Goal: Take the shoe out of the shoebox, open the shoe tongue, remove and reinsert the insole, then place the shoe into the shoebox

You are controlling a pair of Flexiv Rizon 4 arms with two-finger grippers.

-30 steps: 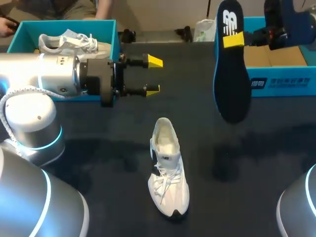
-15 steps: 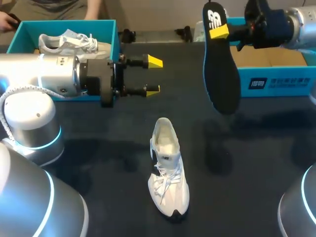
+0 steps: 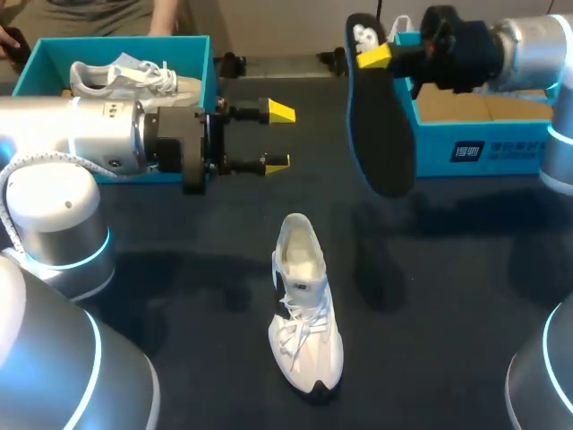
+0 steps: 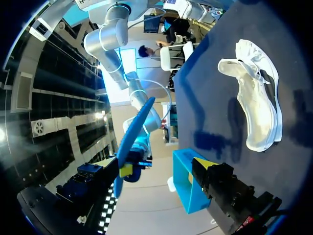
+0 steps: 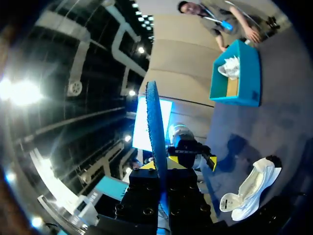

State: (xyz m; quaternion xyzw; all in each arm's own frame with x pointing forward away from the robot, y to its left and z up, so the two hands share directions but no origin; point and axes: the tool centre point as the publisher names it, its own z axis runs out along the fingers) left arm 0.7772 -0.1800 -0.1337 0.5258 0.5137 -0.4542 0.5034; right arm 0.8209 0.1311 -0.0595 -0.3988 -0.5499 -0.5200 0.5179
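The dark table (image 3: 448, 296) is lit softly and evenly from above. A wide, faint shadow is cast on it under the raised insole (image 3: 380, 116). A smaller shadow is seen beside the white shoe (image 3: 304, 305), which is shown very bright against the dark top. Shiny patches of glare are seen on the silver left arm (image 3: 81, 134), and glowing blue rings (image 3: 100, 255) are lit on its joints. In the right wrist view, strong glare is thrown by a ceiling lamp (image 5: 22, 93), and the space around it is seen dim. In the left wrist view, soft shadows are laid on the table beside the shoe.
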